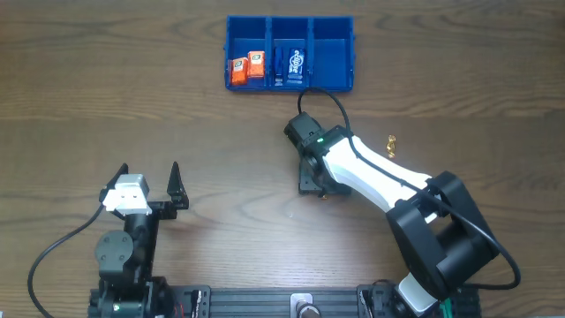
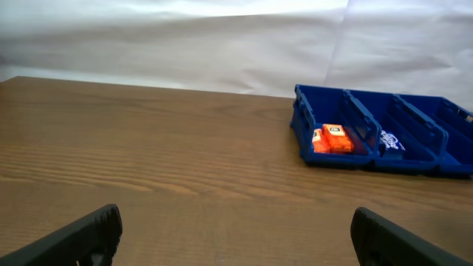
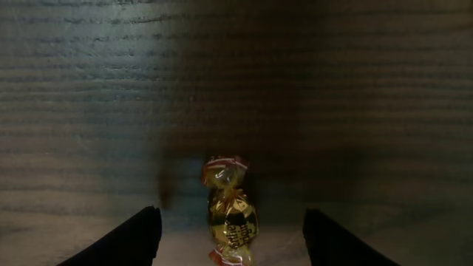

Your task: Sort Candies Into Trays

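The right claw (image 3: 230,225) sits low over the counter (image 1: 132,106) with its fingers spread and nothing gripped. The gold-wrapped candy (image 3: 231,214) lies on the counter directly between the two fingers, touching neither. Its long axis runs crosswise to the line on which the fingers close. Closing should therefore pinch the wrapper across its narrow width, and no wrist turn appears necessary.

The left claw (image 1: 146,190) is at 9 o'clock from the right claw and well apart. It is likewise spread and holds nothing, so the right arm is clearly the nearer one.

A second gold candy (image 1: 391,141) lies at 2 o'clock from the right claw.

The blue tray (image 1: 334,57) stands at 12 o'clock. Orange candies (image 1: 247,69) occupy its 9 o'clock compartment, and a blue-wrapped candy (image 1: 296,64) occupies the middle one.
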Controlling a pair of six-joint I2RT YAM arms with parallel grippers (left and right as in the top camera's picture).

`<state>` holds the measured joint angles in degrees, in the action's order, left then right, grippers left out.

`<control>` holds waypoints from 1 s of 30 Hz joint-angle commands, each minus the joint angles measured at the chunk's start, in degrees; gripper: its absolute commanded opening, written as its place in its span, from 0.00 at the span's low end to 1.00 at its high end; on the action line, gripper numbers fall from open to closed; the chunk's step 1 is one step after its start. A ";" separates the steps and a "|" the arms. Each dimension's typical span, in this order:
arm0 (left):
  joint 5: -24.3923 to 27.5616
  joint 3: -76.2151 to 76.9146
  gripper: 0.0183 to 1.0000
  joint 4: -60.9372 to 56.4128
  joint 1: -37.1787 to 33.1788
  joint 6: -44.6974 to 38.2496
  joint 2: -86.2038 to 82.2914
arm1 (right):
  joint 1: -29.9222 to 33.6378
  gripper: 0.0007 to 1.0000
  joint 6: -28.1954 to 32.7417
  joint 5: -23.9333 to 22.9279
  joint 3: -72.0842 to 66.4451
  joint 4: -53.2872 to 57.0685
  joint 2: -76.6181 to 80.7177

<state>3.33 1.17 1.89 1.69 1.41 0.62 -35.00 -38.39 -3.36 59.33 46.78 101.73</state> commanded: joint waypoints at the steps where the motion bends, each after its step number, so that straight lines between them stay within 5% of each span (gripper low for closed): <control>1: 0.72 -0.87 1.00 2.36 -0.17 -0.59 -0.28 | -0.35 0.61 -0.66 0.07 -0.52 -0.24 1.01; 30: 0.72 -0.87 1.00 2.36 -0.17 -0.59 -0.28 | -0.28 0.20 -0.66 0.55 -1.97 -2.95 1.55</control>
<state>3.33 1.17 1.89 1.69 1.43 0.64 -35.00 -38.63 -2.31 58.00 44.10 102.41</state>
